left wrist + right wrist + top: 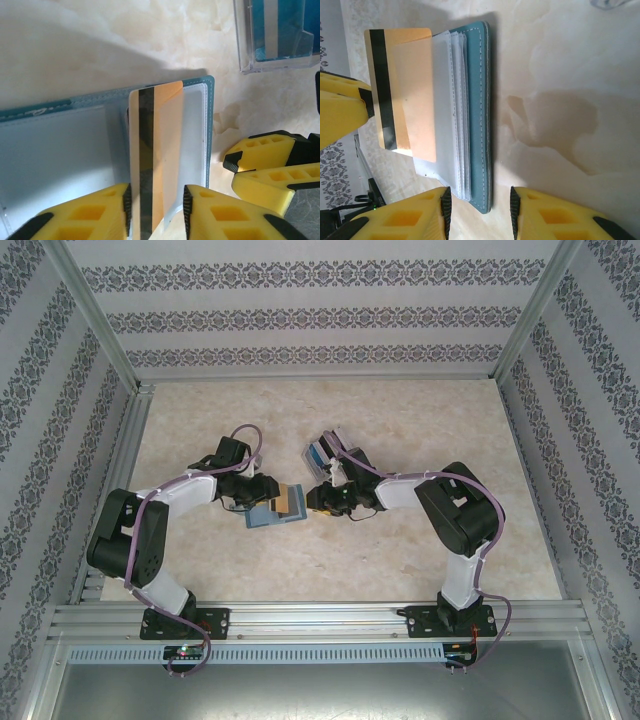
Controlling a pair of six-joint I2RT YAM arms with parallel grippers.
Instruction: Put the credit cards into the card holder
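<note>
Marbled beige table [450, 420], open teal card holder [60, 145].
Tan-orange dark-striped plastic card [165, 165] is between left tool's open fingers at holder; right tool [479, 202] grip cannot be told.

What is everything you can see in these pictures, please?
credit card: one, tan-orange with a dark stripe, partly inside a clear sleeve of the card holder
card holder: one, teal with clear sleeves, lying open at mid-table
clear box: one, transparent with blue contents, beyond the holder
table: one, beige marbled, under everything
left gripper: one, yellow and black, open around the credit card
right gripper: one, yellow and black, open, straddling the holder's end
</note>
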